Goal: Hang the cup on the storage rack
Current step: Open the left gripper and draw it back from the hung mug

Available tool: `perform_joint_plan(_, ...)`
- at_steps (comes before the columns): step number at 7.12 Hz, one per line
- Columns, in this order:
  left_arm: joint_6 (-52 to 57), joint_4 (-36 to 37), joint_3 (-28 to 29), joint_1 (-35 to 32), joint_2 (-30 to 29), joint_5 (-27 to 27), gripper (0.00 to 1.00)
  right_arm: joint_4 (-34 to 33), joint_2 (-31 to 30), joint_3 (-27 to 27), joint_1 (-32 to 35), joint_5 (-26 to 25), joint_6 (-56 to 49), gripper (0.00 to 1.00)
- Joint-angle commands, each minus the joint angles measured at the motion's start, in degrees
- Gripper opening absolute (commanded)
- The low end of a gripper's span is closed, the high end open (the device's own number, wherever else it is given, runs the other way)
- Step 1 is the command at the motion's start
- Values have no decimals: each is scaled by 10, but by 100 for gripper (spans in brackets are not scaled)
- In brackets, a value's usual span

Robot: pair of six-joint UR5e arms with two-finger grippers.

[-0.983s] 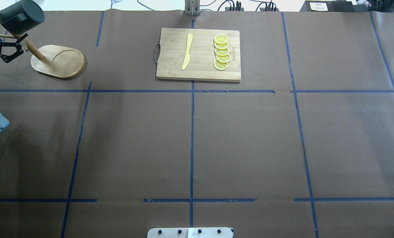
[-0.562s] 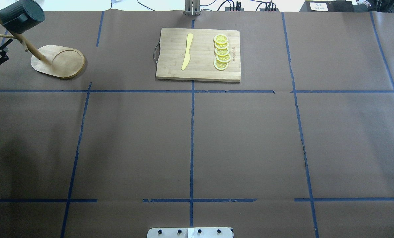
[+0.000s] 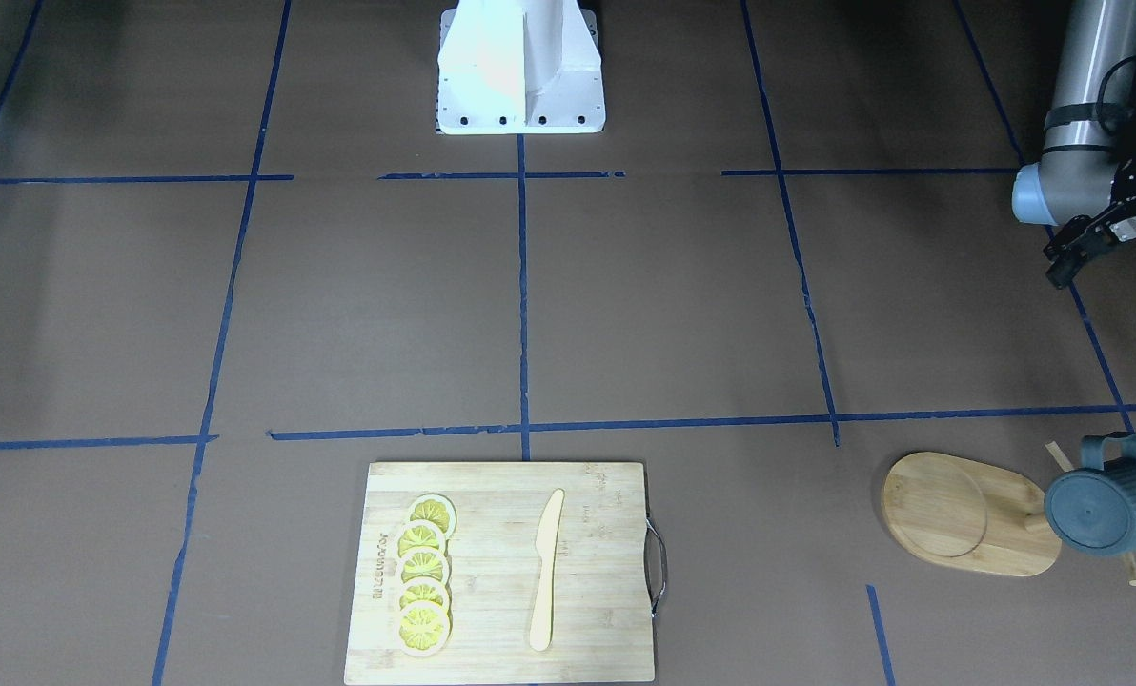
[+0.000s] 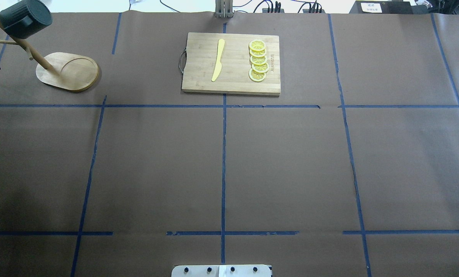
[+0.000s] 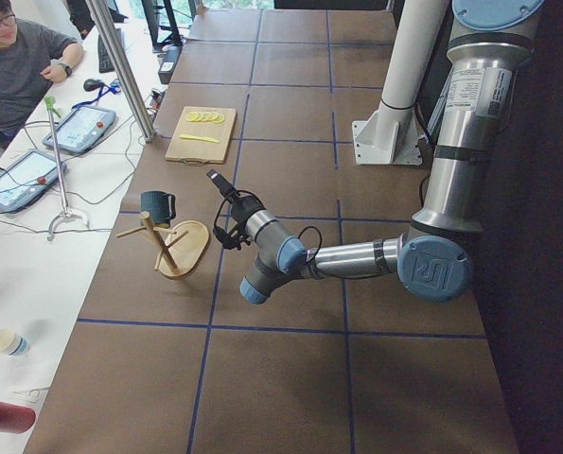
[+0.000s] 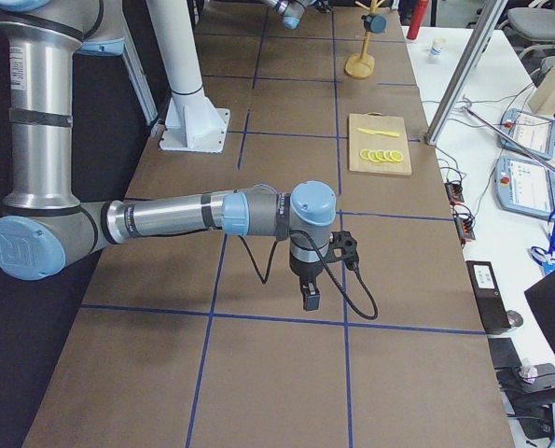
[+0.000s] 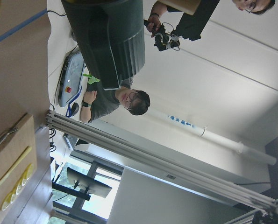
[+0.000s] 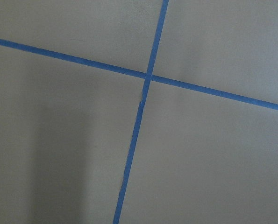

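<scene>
The cup (image 4: 21,17) hangs on an upper peg of the mug tree (image 4: 71,71) at the desk's (image 4: 229,161) far left corner. It seems to be caught by its loop handle, so the body tilts with its closed bottom turned up and outward. The oval base reaches toward the desk's middle, which likely steadies the post under the load. The left pincer (image 3: 1087,238) stands apart from both, near the left edge, jaws spread and empty. The peg alone carries the cup, so the hanging looks done. The right pincer (image 6: 311,301) points down over bare desk toward the right edge; it is open. A bamboo cutting board (image 4: 231,63) with a yellow knife (image 4: 218,60) and lemon slices (image 4: 258,61) lies midway along the far edge, uninvolved.
</scene>
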Motion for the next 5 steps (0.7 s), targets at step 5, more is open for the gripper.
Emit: perform_joint_plan(5,777,317,-68,-145,54,-247,100,-1,0,-4,-3,2,5,100)
